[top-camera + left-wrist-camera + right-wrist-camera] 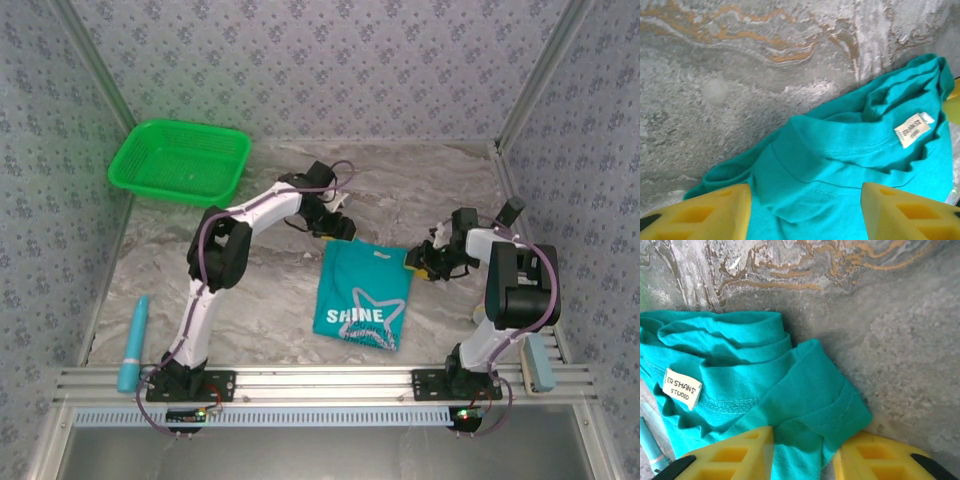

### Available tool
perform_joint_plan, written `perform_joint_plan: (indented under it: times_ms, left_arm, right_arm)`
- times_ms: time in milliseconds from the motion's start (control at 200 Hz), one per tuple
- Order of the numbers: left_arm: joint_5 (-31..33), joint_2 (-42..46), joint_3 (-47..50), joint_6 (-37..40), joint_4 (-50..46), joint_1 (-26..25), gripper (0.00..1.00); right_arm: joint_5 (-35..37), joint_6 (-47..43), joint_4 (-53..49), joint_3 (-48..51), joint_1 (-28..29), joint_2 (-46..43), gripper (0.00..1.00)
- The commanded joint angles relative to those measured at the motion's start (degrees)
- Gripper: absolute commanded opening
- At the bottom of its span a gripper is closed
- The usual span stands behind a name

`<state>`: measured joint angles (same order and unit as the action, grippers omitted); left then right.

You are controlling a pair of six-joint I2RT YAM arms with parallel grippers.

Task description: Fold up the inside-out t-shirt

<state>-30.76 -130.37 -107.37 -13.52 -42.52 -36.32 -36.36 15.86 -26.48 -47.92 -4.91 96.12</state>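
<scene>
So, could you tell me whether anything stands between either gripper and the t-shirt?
Nothing visible does. The left gripper and the right gripper each straddle a collar-end corner of the t-shirt, with cloth right between their jaws. The green basket sits apart at the far left.

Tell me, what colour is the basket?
The basket is bright green, clearest in the top view.
</scene>
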Motion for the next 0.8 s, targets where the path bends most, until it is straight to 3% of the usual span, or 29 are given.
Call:
perform_joint_plan:
  times_ms: [0,120,220,300,400,635,795]
  left_arm:
    - [-0.6,-0.8,-3.5,1.7,-3.4,-1.8,0.6]
    - [0.5,-1.6,-3.8,1.0,-3.7,-1.8,0.59]
    - [2.1,-2.5,-3.7,1.1,-3.8,-1.6,0.59]
    - [2.1,-3.7,-4.0,0.7,-3.9,-1.3,0.59]
    - [4.4,-4.0,-4.0,0.7,-5.2,-1.1,0.59]
    - [11.3,1.6,1.9,0.3,-2.3,-0.8,0.59]
    - [8.5,-1.3,1.5,-0.4,0.1,-0.7,0.44]
  right_arm:
    - [-2.5,-0.1,6.5,-0.2,0.4,1.5,0.4]
    - [-3.9,0.0,7.5,-0.1,0.3,0.9,0.29]
    - [-3.3,0.1,7.8,-0.1,0.3,1.0,0.28]
    - [-3.1,0.6,8.3,-0.1,0.3,1.5,0.3]
    - [-2.0,1.3,8.6,-0.1,0.4,2.0,0.4]
    - [2.4,0.3,7.1,-1.3,2.0,1.4,0.4]
    - [2.7,0.5,9.7,-1.9,3.6,2.8,0.36]
